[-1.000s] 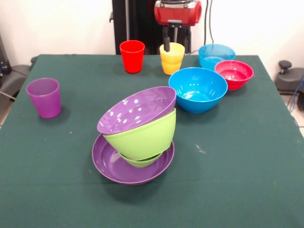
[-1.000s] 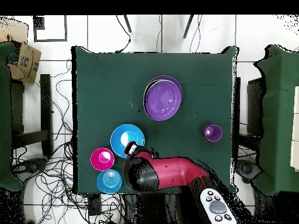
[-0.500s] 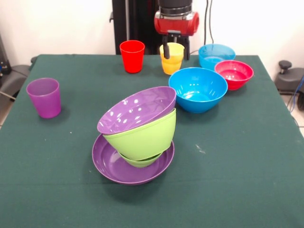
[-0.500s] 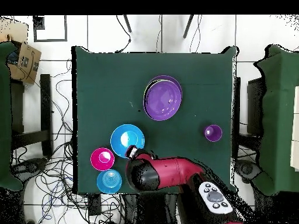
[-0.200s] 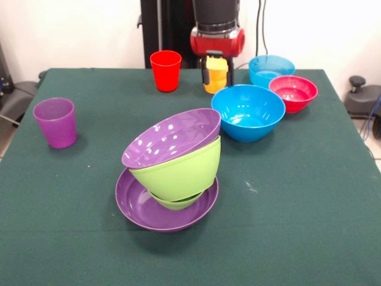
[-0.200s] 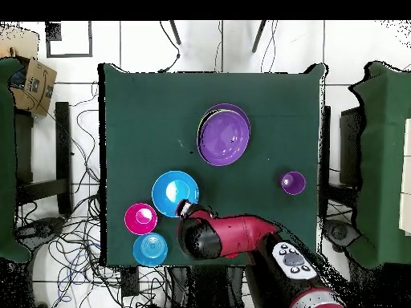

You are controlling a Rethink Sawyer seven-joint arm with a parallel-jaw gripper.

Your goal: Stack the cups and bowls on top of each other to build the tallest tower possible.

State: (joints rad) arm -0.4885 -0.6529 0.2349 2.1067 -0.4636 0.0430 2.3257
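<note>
The yellow-orange cup [image 5: 216, 80] stands at the table's far side, and my gripper [image 5: 217, 71] has come down around it, hiding its rim. To its left stands the red cup [image 5: 165, 70]; the purple cup [image 5: 55, 122] [image 6: 293, 182] is at the left edge. The tower [image 5: 172, 170] [image 6: 223, 134] leans: a purple bowl at the bottom, a small green bowl in it, a lime green bowl, then a tilted purple bowl. The large blue bowl [image 5: 247, 111] [image 6: 175, 193] sits apart. In the overhead view my arm [image 6: 229, 237] covers the gripper and the two far cups.
A small red bowl [image 5: 293, 92] [image 6: 140, 218] and a light blue bowl [image 5: 271, 67] [image 6: 150, 249] stand close together just right of the gripper, behind the blue bowl. The green tablecloth [image 5: 297, 208] covers the whole table.
My gripper has dropped lower over the yellow-orange cup and now straddles it. The arm's elbow swung round in the overhead view. Cups and bowls stayed in place.
</note>
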